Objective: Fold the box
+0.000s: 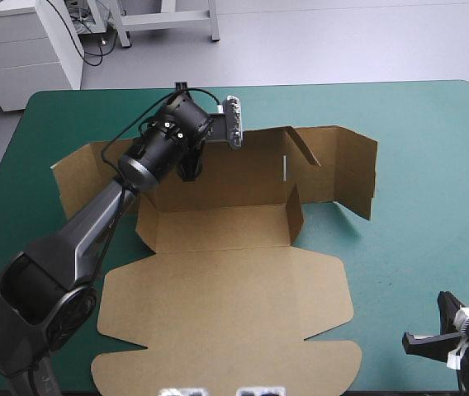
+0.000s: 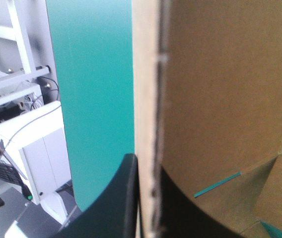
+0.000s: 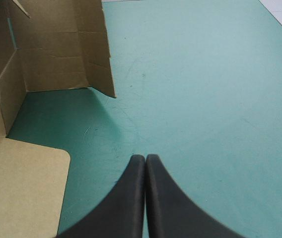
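Nearest the lens, left wrist view: left gripper (image 2: pixel 148 167), black fingers all but together, clamped on the top edge of a raised wall of the box (image 2: pixel 220 89), one finger outside the wall, one inside. Edge: pale, fluted, slightly ragged. Face: matt brown board, smooth, cut by a narrow slot (image 2: pixel 218 184) showing teal-green through.

Box, location: middle of the bench (image 1: pixel 416 124), from the near edge to past centre. One cut sheet, partly erected.
- Lid (image 1: pixel 226 289): flat, nearest side, rounded corners, tuck flap beyond.
- Base panel (image 1: pixel 218 227): flat, between lid and back wall.
- Back wall (image 1: pixel 243 165): upright, held at its top by the left gripper.
- Right side wall (image 1: pixel 338 161): standing, creased; a short inner flap (image 1: pixel 294 208) stands beside the base.
- Left panel (image 1: pixel 82 177): splayed outward, already upright.

Right gripper (image 3: pixel 145 166): fingers together in one point, holding nothing, over bare teal-green cover by the near right corner, clear of the box, off the lid's right edge.

Step in hand, as judged: setting up the walls, back wall first. Next move likely calls for bringing the left panel inward and tucking the end flaps inside while the back wall is steadied; the idle right gripper would have to come across. Board looks stiff but springy at its creases, so an unpinned wall may fall open.
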`<state>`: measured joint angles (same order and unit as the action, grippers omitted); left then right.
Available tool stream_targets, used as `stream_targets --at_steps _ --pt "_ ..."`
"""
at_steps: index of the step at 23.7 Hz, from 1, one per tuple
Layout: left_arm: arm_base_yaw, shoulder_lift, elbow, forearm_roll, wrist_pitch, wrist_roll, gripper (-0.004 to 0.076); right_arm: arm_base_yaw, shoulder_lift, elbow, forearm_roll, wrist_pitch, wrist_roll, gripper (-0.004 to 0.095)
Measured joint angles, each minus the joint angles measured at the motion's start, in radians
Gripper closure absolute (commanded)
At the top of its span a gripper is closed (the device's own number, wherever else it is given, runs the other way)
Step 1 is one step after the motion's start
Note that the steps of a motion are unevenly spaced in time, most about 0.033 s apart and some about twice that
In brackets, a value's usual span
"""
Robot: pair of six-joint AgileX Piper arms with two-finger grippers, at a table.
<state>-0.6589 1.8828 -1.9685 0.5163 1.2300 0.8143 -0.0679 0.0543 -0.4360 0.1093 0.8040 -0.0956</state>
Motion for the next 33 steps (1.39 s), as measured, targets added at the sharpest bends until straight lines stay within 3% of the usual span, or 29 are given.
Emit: stream_targets --at_steps 10,15,21,33 --pt "-0.137 -0.011 0.096 0.134 -0.108 -0.094 0.0731 0.000 0.000 0.000 0.000 0.000 0.000 0.0922" --pt "-0.233 -0.020 0.290 0.442 -0.228 -0.330 0.0731 0.000 0.008 0.000 0.000 0.000 0.000 0.0922" --pt "-0.298 -0.113 0.486 0.584 -0.363 -0.562 0.0731 0.000 0.031 0.000 0.000 0.000 0.000 0.0922" --pt "-0.353 -0.219 0.692 0.814 -0.409 -0.863 0.0731 0.000 0.042 0.000 0.001 0.000 0.001 0.0922"
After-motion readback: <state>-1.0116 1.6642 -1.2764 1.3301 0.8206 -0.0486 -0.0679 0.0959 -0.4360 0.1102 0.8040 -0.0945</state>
